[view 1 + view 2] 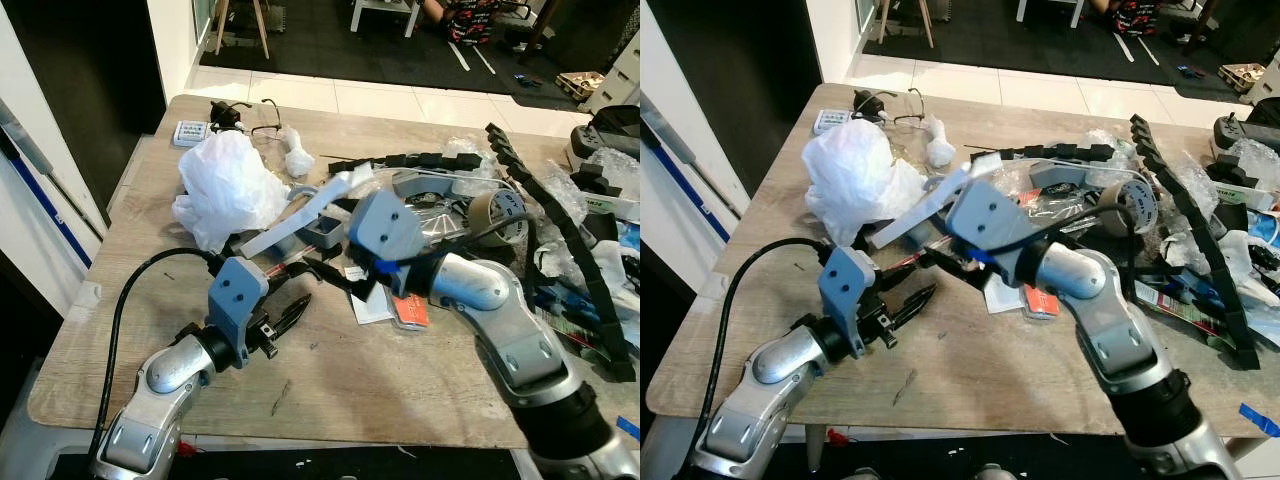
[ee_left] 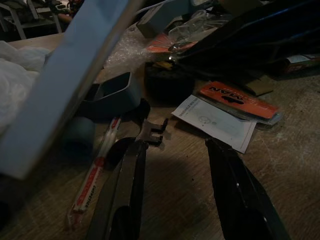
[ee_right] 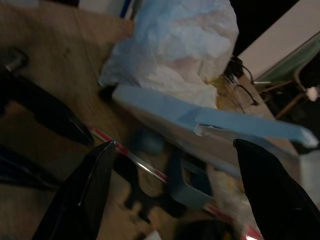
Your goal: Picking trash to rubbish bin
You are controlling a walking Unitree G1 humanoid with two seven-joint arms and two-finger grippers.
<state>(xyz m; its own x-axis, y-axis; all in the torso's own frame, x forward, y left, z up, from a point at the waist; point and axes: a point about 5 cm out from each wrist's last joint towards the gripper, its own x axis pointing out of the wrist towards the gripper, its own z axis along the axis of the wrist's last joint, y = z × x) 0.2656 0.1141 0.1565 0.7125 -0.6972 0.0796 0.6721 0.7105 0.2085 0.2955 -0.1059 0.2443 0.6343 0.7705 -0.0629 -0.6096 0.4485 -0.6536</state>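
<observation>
hovering low over the wooden surface (image 1: 150,250), the left hand (image 1: 285,315) sits fingers apart, just short of a thin red-and-white packet (image 1: 290,268). right hand (image 1: 940,258) reaches under the pale blue strip (image 1: 925,210), beside the crumpled white plastic bag (image 1: 855,180).

left wrist: black fingers (image 2: 125,195) spread, packet (image 2: 95,170) beside them.

right wrist: fingers (image 3: 82,192) wide apart, the strip (image 3: 200,120) and packet (image 3: 145,170) between them.

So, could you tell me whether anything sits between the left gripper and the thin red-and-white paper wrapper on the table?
Nothing visible does. The left gripper, fingers open, hovers over bare wooden table, and the thin red-and-white paper wrapper lies just beside its finger. The long pale blue bar leans overhead, off the wrapper.
</observation>
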